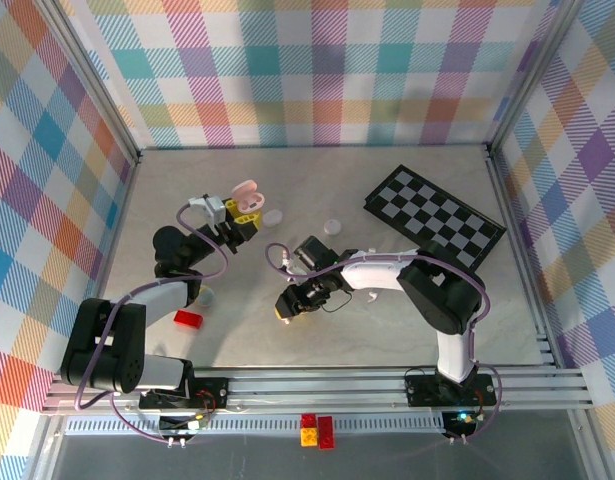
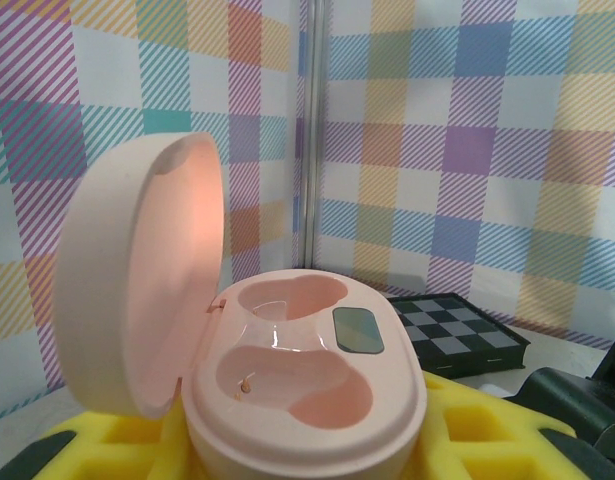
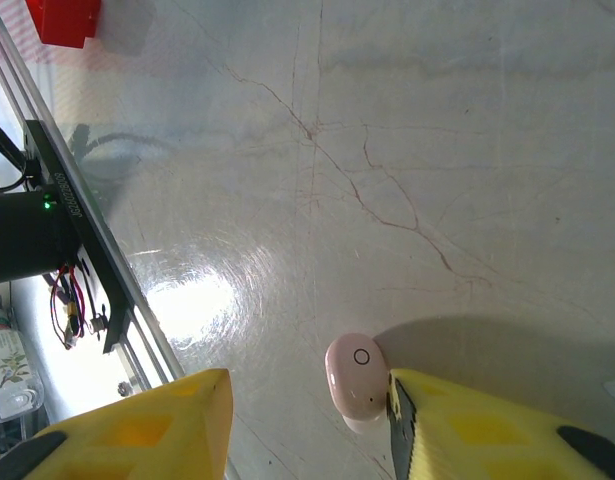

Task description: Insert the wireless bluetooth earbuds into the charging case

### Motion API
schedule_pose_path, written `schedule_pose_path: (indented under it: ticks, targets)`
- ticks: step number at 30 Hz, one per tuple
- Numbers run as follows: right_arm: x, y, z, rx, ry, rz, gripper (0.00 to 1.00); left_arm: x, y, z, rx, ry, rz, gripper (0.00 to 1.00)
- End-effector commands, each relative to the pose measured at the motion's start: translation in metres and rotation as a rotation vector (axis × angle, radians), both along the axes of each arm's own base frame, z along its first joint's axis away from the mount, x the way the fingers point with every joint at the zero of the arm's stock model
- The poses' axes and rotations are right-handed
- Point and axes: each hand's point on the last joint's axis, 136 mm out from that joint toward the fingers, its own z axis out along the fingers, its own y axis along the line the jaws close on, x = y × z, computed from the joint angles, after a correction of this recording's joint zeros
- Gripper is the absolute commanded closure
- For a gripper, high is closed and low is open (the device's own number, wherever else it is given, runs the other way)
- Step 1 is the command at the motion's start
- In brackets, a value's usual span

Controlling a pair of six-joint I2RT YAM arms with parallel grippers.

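Right wrist view: one pale pink earbud (image 3: 355, 378) lies on the table (image 3: 407, 150). It is a glossy oval with a small ring marked on its upper face. Its long axis runs roughly in line with the fingers, and which end is the stem I cannot tell. The right end effector (image 3: 309, 392) stands about half open around it. The earbud touches the inner edge of one yellow finger (image 3: 487, 435) and lies well apart from the other.

In the top external view the right end effector (image 1: 287, 305) is low over the table just left of its middle, nearer the near edge. The left end effector (image 1: 241, 214) is closed on the charging case (image 1: 249, 200) over the far left part of the table.

In the left wrist view the pink, oval charging case (image 2: 307, 400) sits level between yellow fingers. Its long axis points away toward the back wall, its lid stands upright on the left, and two smooth wells face up
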Motion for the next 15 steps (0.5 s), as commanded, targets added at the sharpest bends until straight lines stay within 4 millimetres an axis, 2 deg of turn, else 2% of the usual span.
schedule_pose_path:
  ticks: [1,15]
  targets:
    - [-0.0098,0.0017,-0.0063,-0.005,0.028,0.039,0.58,-0.0073,0.0017,0.0184,0.002,-0.077,-0.014,0.62]
    - [-0.015,0.0046,-0.0142,-0.033,0.041,0.054,0.61,-0.0075,0.0019,0.0178,0.004,-0.076,-0.014,0.62]
